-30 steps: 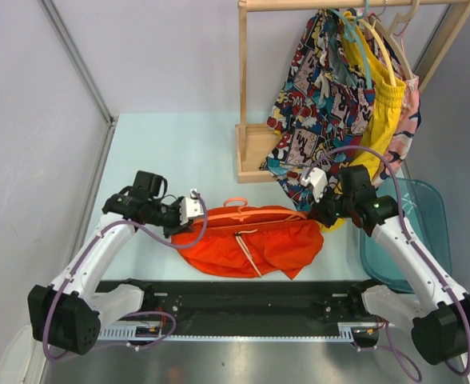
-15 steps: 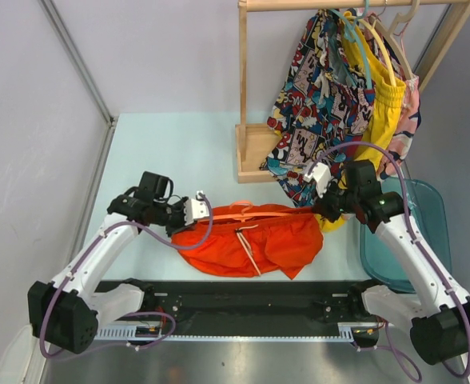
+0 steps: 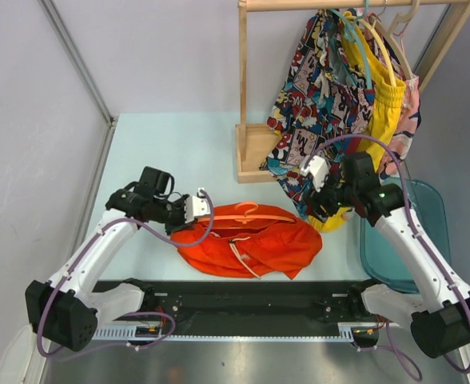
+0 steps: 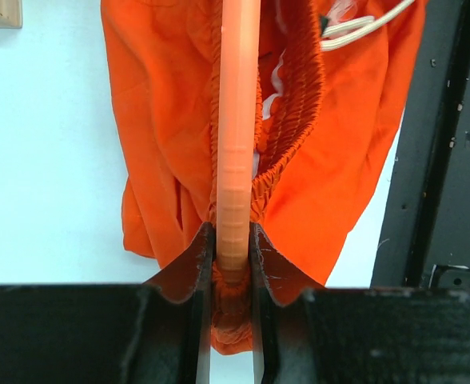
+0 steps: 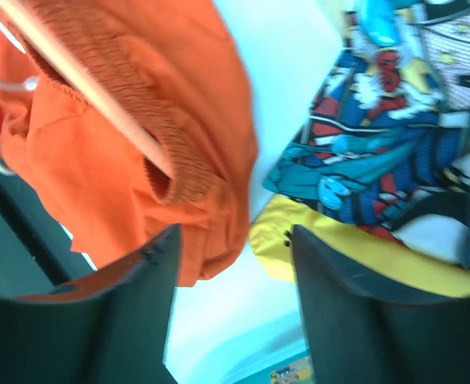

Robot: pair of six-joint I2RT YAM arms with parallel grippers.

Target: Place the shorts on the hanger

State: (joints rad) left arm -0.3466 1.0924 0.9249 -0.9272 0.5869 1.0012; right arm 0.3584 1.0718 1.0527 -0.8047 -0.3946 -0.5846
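Note:
The orange-red shorts (image 3: pixel 255 240) lie crumpled on the table in front of the arms, with the cream drawstring across them. The thin orange hanger (image 3: pixel 247 211) runs through their elastic waist, its hook showing at the far side. My left gripper (image 3: pixel 195 210) is shut on the hanger's left end, with waistband fabric bunched around the bar (image 4: pixel 239 120) between the fingers (image 4: pixel 193 264). My right gripper (image 3: pixel 315 197) hangs open just beyond the shorts' right end, holding nothing. In the right wrist view the shorts (image 5: pixel 99 168) and the hanger's end (image 5: pixel 83 88) lie up and left of the spread fingers (image 5: pixel 151 272).
A wooden rack (image 3: pixel 249 152) stands at the back, carrying comic-print shorts (image 3: pixel 315 96) and yellow shorts (image 3: pixel 383 112) right behind my right gripper. A teal bin (image 3: pixel 415 248) sits at the right. A black rail (image 3: pixel 235 302) runs along the near edge.
My right gripper has opened, let go of the waistband's right end and drawn back slightly. The waistband, stretched taut before, has gone slack at the right. The left grip is unchanged.

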